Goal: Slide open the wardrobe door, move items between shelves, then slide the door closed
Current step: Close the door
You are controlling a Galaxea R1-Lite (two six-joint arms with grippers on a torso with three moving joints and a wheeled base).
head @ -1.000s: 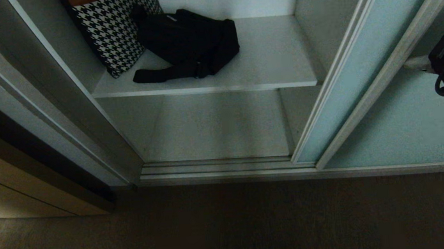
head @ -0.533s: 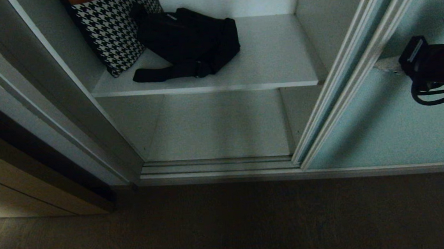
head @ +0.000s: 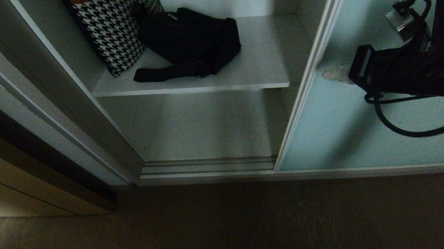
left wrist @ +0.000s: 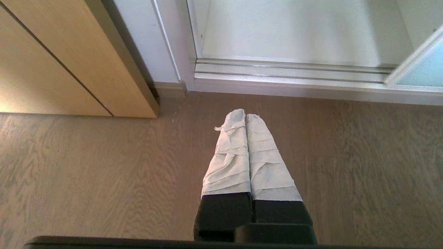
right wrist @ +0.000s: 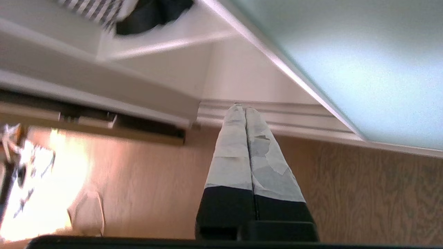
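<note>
— Looking at the wardrobe, where does the sliding wardrobe door (head: pixel 361 103) stand?

— It covers the right part of the opening; its silver frame edge crosses in front of the right end of the upper shelf (head: pixel 257 71). Left of that edge the wardrobe is open.

— And the black shoulder bag (head: pixel 193 44)?

— It lies on the upper shelf, toward the shelf's left half, with its strap trailing along the shelf near the front edge. It touches a houndstooth cushion (head: pixel 113 26) that leans in the shelf's left corner. The lower shelf (head: pixel 214 125), directly under the upper one, carries nothing that shows.

— Where is the right claw (head: pixel 335 73)?

— It is in front of the door's glass, close beside the frame edge, with the black arm and a looping cable behind it. Whether it touches the glass cannot be told. In the right wrist view its two wrapped fingers (right wrist: pixel 232 148) are pressed together with nothing between them.

— The left claw (left wrist: pixel 245 114)?

— It hangs over the wooden floor (left wrist: pixel 86 166), short of the door track (left wrist: pixel 290 69), fingers closed flat against each other and empty. A pale wooden door (left wrist: pixel 52 62) stands left of the wardrobe.
</note>
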